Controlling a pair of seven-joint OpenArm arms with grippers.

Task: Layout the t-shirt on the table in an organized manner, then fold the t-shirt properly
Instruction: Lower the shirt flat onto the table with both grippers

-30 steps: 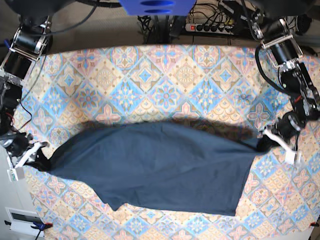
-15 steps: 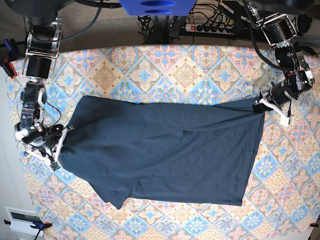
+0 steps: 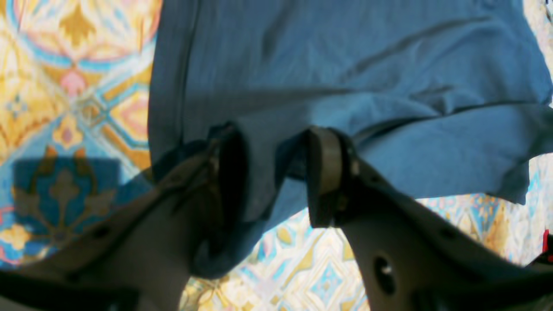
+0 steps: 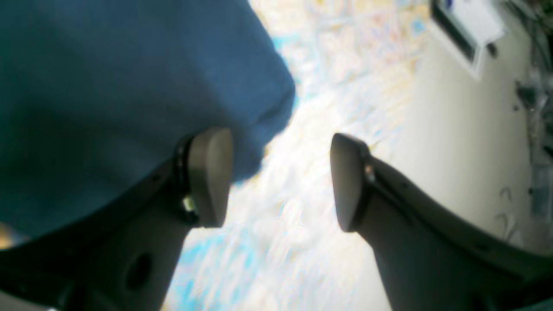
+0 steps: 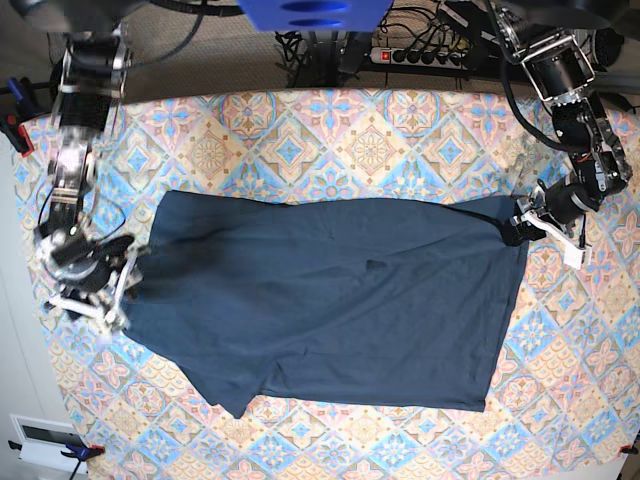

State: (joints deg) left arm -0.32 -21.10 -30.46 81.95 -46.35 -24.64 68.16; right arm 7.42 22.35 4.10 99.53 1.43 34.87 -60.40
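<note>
On the table (image 5: 330, 130), the t-shirt (image 5: 330, 300) lies spread flat.

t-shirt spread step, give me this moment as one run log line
stage: layout | t-shirt: spread flat on table | left gripper: open, cloth between fingers | right gripper: open at shirt edge | fold: not yet begun

I read this as a robotics lab bench: my two arms are clamped at the counter's (image 5: 330, 130) far corners, a power strip (image 5: 420, 55) and tangled cables (image 5: 320, 50) lie behind on the floor.
</note>
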